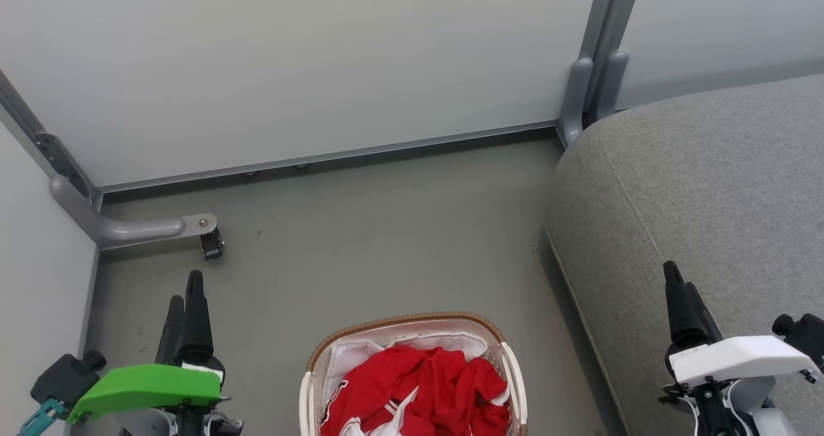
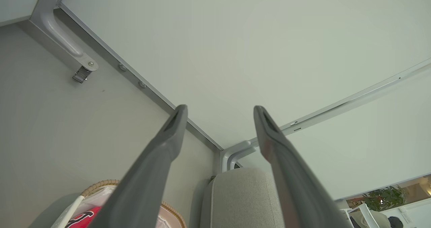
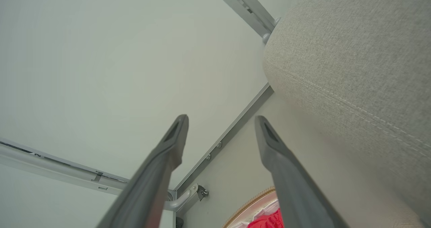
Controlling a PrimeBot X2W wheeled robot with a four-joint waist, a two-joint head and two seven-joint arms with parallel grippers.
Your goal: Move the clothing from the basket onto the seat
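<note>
Opening step, judging by the layout: no garment lifted yet, all visible red down in the basket [image 1: 399,323].

Left pincer [image 1: 185,288] spread wide, fingers well apart in its wrist view, gripping nothing. Right pincer [image 1: 679,278] likewise spread and bare.

Clothing [image 1: 418,384] heaped between the two pincers and lower than both: to the right of the left one, to the left of the right one, touching neither. White liner [image 1: 347,352] bunched around the heap, inside the rim.

Seat [image 1: 708,178] just beside the right pincer, on its outer side and running on past its tips; well apart from the left pincer, beyond the basket. Bare floor [image 1: 360,230] ahead of the left pincer's tips.

Next, most likely:
- Swing one pincer inward and down over the heap, fingers spread until astride a raised red fold.
- Close on red cloth only, away from the liner, or risk dragging the liner up too.
- Lift high enough to clear the rim, to avoid a trailing sleeve snagging and tipping the basket.
- Carry toward the right pincer's side and let go over the seat, well in from its rounded edge, as a guard against sliding off.

Right pincer probably the handier choice, given the seat beside it. Number of garments in the heap: impossible to tell.
</note>
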